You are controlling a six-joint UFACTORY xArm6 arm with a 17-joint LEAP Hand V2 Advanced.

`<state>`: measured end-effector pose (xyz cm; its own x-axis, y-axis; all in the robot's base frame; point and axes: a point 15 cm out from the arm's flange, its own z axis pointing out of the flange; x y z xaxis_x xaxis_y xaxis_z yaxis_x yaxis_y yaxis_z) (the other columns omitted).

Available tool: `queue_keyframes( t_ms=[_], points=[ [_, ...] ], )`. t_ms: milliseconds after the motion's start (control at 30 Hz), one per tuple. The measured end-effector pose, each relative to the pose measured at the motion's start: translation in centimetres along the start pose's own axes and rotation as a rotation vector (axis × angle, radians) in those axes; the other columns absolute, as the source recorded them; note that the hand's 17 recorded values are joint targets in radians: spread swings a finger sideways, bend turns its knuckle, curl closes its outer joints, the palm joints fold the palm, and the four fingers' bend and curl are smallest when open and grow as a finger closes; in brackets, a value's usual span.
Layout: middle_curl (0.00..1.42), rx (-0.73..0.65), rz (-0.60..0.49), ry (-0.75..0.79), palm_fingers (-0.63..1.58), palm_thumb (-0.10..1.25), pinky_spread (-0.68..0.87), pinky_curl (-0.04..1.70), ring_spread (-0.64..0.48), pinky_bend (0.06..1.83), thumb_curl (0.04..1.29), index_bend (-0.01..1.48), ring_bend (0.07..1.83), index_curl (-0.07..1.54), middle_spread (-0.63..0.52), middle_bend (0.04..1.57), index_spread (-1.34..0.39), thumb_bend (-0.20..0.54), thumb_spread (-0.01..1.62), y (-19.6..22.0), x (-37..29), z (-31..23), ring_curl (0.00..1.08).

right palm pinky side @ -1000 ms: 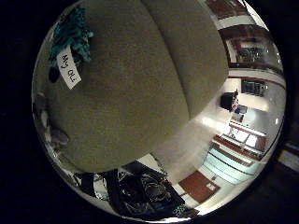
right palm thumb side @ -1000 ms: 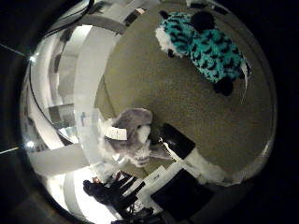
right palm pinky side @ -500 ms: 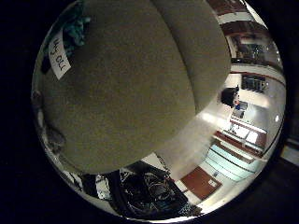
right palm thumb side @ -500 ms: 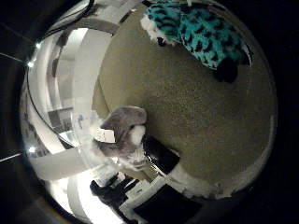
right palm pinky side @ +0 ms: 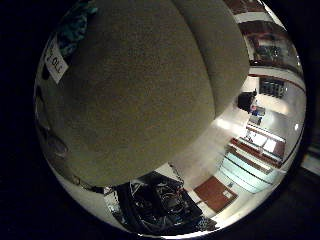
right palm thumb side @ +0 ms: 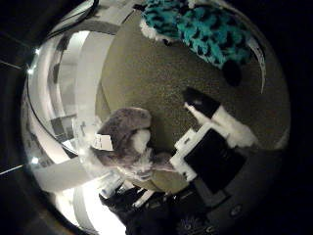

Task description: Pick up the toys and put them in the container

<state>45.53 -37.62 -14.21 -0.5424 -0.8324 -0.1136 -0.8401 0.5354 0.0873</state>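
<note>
While the palm hangs close above it, a beige cushion point(right palm pinky side: 145, 95) fills both views
On the cushion lie a teal spotted plush toy point(right palm thumb side: 205, 29) and, well apart near its edge, a grey plush toy point(right palm thumb side: 129, 142) with a white tag; the hand point(right palm thumb side: 215, 132) reaches out with straight fingers, holding nothing

The hand point(right palm thumb side: 215, 147) shows blocky white housings with black panels, and one white finger capped by a black tip just right of the picture's centre.
</note>
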Motion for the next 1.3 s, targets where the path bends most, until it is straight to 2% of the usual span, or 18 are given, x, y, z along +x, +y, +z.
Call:
queue_keyframes(
  t_ms=[133, 300, 667, 733, 800, 867, 967, 1200, 1300],
  points=[
    [0.36, -0.001, -0.001, 0.001, 0.57, 1.0, 0.4, 0.01, 0.17, 0.18, 0.45, 0.8, 0.18, 0.54, 0.0, 0.36, -0.31, -0.008, 0.9, 0.1, 0.0, 0.2, 0.13],
    [0.4, -0.003, -0.004, 0.001, 0.62, 1.06, 0.38, -0.01, 0.09, 0.16, 0.52, 0.91, 0.2, 0.59, -0.13, 0.47, -0.38, -0.016, 0.82, 0.1, 0.0, 0.3, 0.13],
    [0.46, -0.029, -0.035, -0.007, 0.58, 1.06, 0.35, -0.01, -0.01, 0.18, 0.58, 0.94, 0.24, 0.64, -0.25, 0.53, -0.41, -0.021, 0.81, 0.3, 0.0, -2.9, 0.17],
    [0.47, -0.024, -0.044, -0.011, 0.64, 1.06, 0.33, -0.01, -0.08, 0.2, 0.59, 0.88, 0.34, 0.63, -0.27, 0.52, -0.42, -0.021, 0.82, 0.1, 0.3, -4.4, 0.19],
    [0.48, -0.027, -0.051, -0.019, 0.76, 1.05, 0.18, 0.0, -0.23, 0.33, 0.59, 0.73, 0.54, 0.61, -0.32, 0.49, -0.43, -0.022, 0.83, 0.1, 0.3, -5.6, 0.26],
    [0.5, -0.039, -0.056, -0.027, 0.78, 1.05, 0.07, 0.0, -0.28, 0.44, 0.59, 0.66, 0.63, 0.61, -0.34, 0.47, -0.45, -0.019, 0.84, 0.4, 0.3, -6.6, 0.3],
    [0.58, -0.046, -0.068, -0.033, 0.79, 1.04, -0.12, -0.01, -0.35, 0.6, 0.6, 0.59, 0.7, 0.64, -0.39, 0.56, -0.48, -0.019, 0.87, 0.5, 0.2, -7.3, 0.36],
    [0.71, -0.046, -0.062, -0.035, 0.69, 1.03, -0.22, -0.01, -0.38, 0.72, 0.61, 0.61, 0.78, 0.73, -0.42, 0.65, -0.5, -0.021, 0.91, 0.7, 0.8, -7.4, 0.43],
    [0.73, -0.05, -0.059, -0.036, 0.49, 0.94, -0.17, 0.0, -0.33, 0.81, 0.58, 0.45, 0.82, 0.7, -0.37, 0.63, -0.47, -0.029, 0.97, 0.8, 1.0, -7.2, 0.47]
  ],
)
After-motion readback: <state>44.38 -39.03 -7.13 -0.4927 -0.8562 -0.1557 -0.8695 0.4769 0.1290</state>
